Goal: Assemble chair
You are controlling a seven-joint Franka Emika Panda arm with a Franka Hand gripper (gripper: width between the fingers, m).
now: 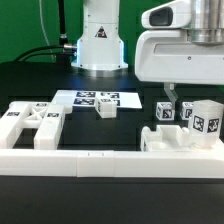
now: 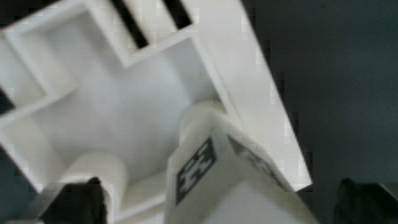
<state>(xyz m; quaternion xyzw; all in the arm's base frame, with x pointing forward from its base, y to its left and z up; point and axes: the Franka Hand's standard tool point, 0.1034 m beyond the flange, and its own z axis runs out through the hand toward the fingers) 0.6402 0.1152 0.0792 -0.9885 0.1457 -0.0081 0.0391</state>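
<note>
The Panda arm (image 1: 185, 45) is reaching over the exterior view's right side of the counter (image 1: 35, 85), wrist pointing straight down. The end effector (image 1: 172, 97) is hovering just above a cluster of chair parts: three tagged leg blocks (image 1: 187, 113) standing by a notched white piece (image 1: 165, 140). Whether those are joined, the pictures are not showing.

In the wrist view the end effector (image 2: 214, 205) is gaping wide, its dark fingertips (image 2: 80, 200) sitting either side of a slotted slab (image 2: 143, 110) and a tagged block (image 2: 199, 160), and it is gripping nothing.

Other chair parts are lying well apart: an open frame piece (image 1: 30, 125) toward the exterior view's left, and a small block (image 1: 105, 111) just beside the marker board (image 1: 90, 98).

These pieces are looking like rigid, light, chunky plastic, matte rather than slick, so crushing is hardly a worry. A part twisting in the pinch is the likelier trouble. Pinching a block across two flat parallel faces, near its middle, is looking like the safest hold.
</note>
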